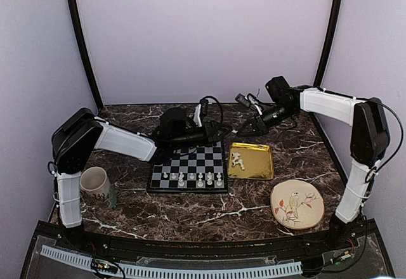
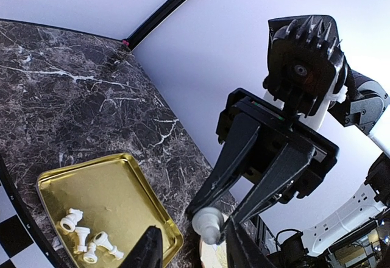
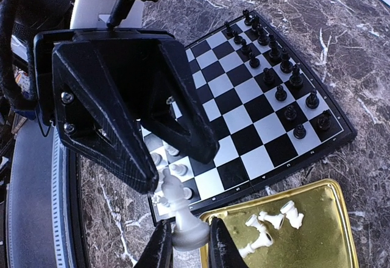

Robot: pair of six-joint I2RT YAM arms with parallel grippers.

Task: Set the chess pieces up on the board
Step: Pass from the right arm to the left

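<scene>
Above the gap between the board (image 1: 187, 191) and the gold tray (image 1: 259, 168), my two grippers meet tip to tip. My right gripper (image 3: 189, 226) is shut on the base of a white chess piece (image 3: 181, 207). My left gripper (image 2: 195, 248) is open, and the piece (image 2: 209, 225) hangs between its fingers, close to one of them. Several white pieces (image 1: 190, 179) stand in the board's near rows. Black pieces (image 3: 274, 55) fill the far rows. Several more white pieces (image 3: 268, 225) lie on their sides in the tray.
A round bird-painted plate (image 1: 297, 204) lies near the front right. A pale cup (image 1: 95, 182) stands left of the board beside the left arm. Purple walls with black posts close in the marble table at the back and sides.
</scene>
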